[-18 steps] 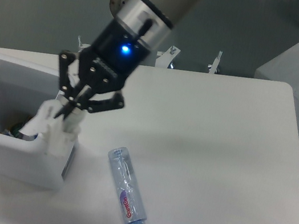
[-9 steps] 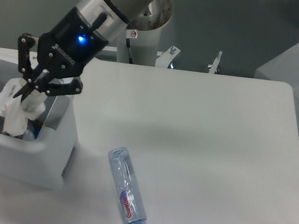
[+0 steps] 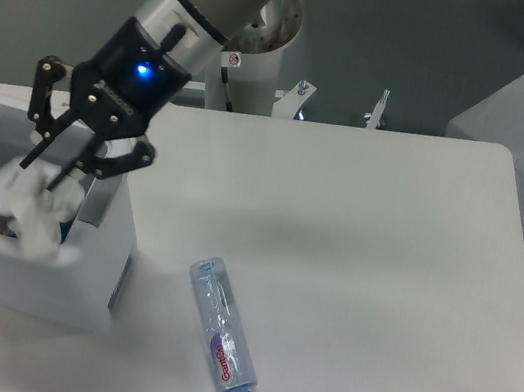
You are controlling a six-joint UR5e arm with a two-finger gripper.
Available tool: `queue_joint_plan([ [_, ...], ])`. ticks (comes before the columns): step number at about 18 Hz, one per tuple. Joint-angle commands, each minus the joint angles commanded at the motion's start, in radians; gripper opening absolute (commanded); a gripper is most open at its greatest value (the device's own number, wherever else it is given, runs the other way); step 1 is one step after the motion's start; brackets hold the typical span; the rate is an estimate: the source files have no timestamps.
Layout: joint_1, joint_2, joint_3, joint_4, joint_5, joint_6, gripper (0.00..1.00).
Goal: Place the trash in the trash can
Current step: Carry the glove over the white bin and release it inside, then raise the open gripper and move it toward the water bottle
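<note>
Matt white counter (image 3: 367, 235), smooth, barely a reflection on it. The bottle (image 3: 222, 335) is clear glossy plastic with a slick pink-red printed label. Over at the trash can (image 3: 37, 263), smooth white moulded plastic with a soft sheen. The wrapper (image 3: 23, 200) looks thin, crumpled, whitish and slightly translucent. The gripper (image 3: 47, 164) is matt black, with the look of metal linkages, and above it sits a brushed silver metal collar (image 3: 187, 15).

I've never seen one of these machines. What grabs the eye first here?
Probably the black gripper with its glowing blue light, fingers spread open over the white trash can at the table's left edge. Just below it a crumpled white wrapper sits in the can's opening. A clear bottle with a pink-red label lies on its side on the white table, near the front.
</note>
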Motion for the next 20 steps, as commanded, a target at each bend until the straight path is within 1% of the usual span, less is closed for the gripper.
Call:
queue_joint_plan([
  [3,0.046,0.009,0.006,-0.003,0.005,0.011,1.0],
  [6,0.159,-0.005,0.026,0.012,0.006,0.023,1.0],
  [7,0.178,-0.017,0.035,0.014,0.006,0.025,1.0],
  [9,0.202,-0.055,0.058,0.014,0.008,0.023,1.0],
  [11,0.206,-0.116,0.098,0.012,0.026,0.023,1.0],
  [12,0.209,-0.139,0.113,0.011,0.056,0.023,1.0],
  [14,0.213,-0.164,0.129,0.008,0.139,0.025,1.0],
  [15,0.213,-0.187,0.149,0.003,0.167,0.025,1.0],
  [18,0.216,-0.287,0.196,0.0,0.251,0.025,1.0],
  [20,0.221,-0.327,0.21,-0.005,0.342,0.023,1.0],
])
